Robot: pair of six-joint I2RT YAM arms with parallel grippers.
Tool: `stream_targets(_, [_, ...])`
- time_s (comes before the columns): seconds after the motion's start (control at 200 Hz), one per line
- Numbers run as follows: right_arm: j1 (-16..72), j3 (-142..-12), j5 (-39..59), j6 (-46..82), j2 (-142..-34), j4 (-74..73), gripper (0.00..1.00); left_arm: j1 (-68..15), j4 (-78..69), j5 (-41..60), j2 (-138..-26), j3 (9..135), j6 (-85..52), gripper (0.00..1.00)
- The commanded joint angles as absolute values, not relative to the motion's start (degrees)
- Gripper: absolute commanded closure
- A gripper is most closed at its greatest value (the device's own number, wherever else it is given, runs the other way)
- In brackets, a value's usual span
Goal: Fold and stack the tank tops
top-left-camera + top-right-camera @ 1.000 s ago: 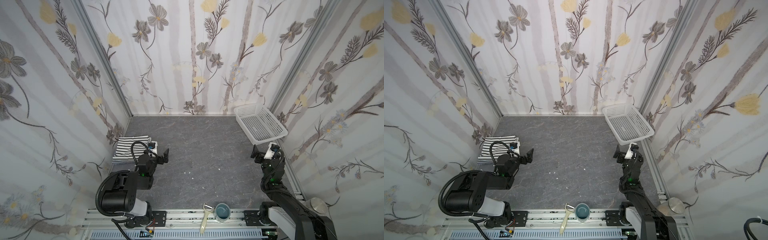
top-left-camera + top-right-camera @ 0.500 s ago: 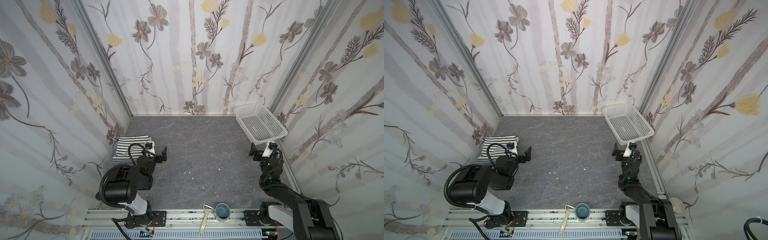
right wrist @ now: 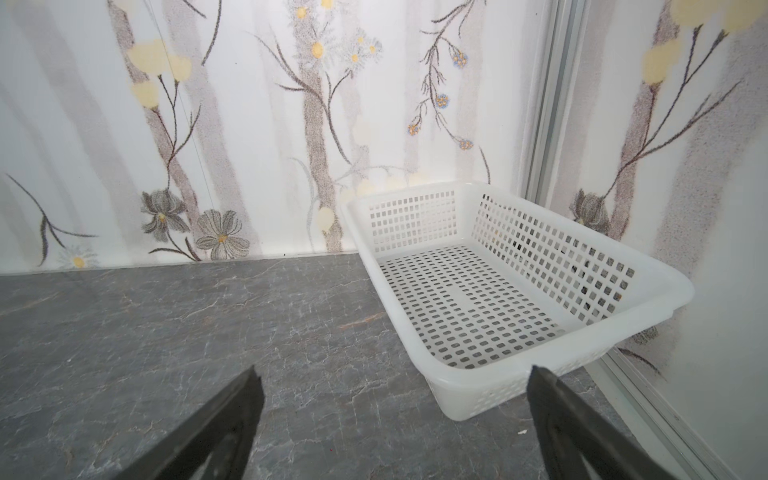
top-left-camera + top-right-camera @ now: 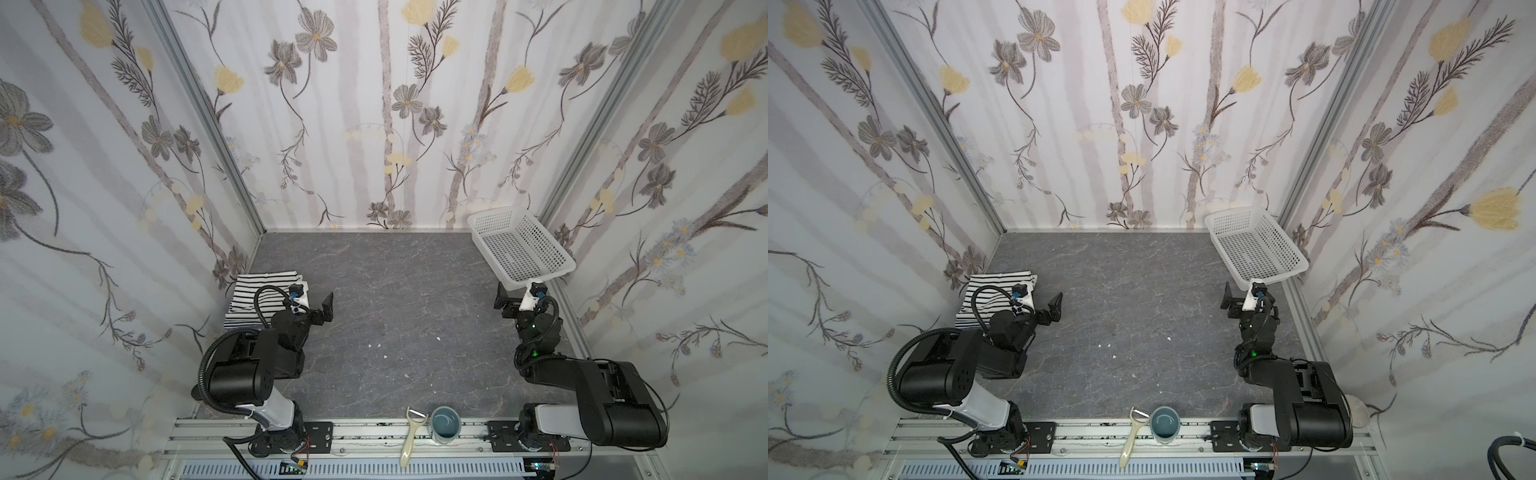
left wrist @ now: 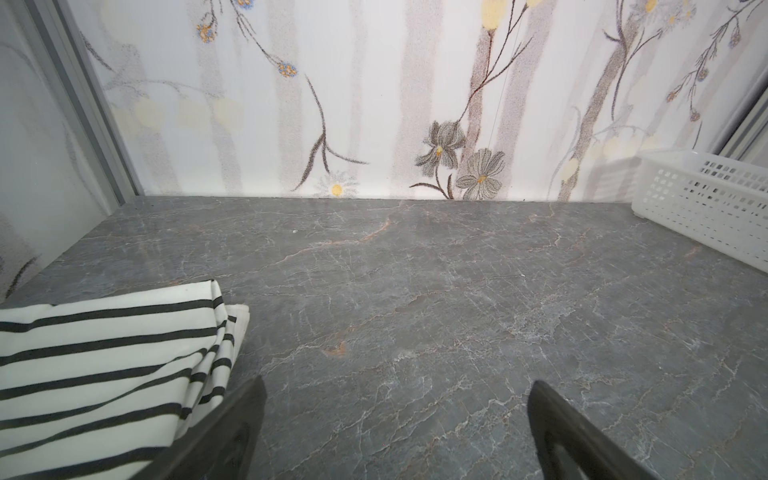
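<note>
- My left gripper (image 4: 319,308) hangs low over the grey table (image 4: 415,316), jaws spread wide with nothing between them; in the left wrist view (image 5: 397,384) only bare table shows between the fingers.
- The tank tops (image 4: 255,291) lie folded in a pile at the left edge of the table, close to the side wall and just beside my left gripper.
- The top one is white with narrow black stripes (image 5: 104,353). Folded striped layers show at the pile's edge, but I cannot tell which top they belong to.
- My right gripper (image 4: 517,300) is on the right side, jaws fully apart and holding nothing (image 3: 395,372).
- The white perforated basket (image 4: 515,253) sits in the far right corner, just beyond my right gripper, tilted against the wall.
- A peeler (image 4: 409,440) and a blue cup (image 4: 445,426) rest on the front rail (image 4: 365,432), well apart from the pile.
</note>
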State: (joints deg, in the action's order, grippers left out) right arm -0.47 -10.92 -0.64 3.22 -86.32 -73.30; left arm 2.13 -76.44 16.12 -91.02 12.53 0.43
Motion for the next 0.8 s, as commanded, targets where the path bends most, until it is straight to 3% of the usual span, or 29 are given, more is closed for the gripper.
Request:
stream_targets(0.0, [-0.36,-11.58,-2.99,3.23,-86.57,-75.03,0.00,1.53,-78.74,13.11,-91.10,12.91,-0.57,0.00])
stream_targets(0.794, [2.18,-10.92,-2.68,-0.26,-86.52,-76.28,0.00,1.32,-78.66,12.74,-90.97,12.80,-0.42,0.00])
